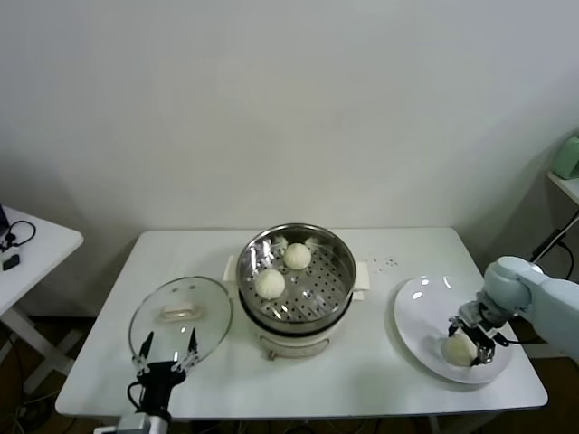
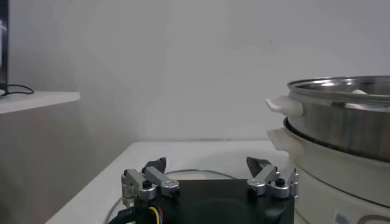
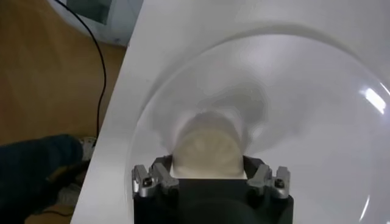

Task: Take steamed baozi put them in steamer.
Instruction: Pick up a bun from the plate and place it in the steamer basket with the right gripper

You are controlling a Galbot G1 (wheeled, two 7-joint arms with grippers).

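Your right gripper (image 1: 469,344) is clamped on a baozi (image 1: 458,348) at the plate's (image 1: 418,307) 5 o'clock; left gripper (image 1: 165,351) sits parked, fingers apart.

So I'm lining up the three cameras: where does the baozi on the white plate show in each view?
Head view: the baozi lies on the white plate, lower right, with the right pincer around it.
Left wrist view: not in it.
Right wrist view: the baozi is at bottom centre, between the fingers.
Shared landmark: the white plate.
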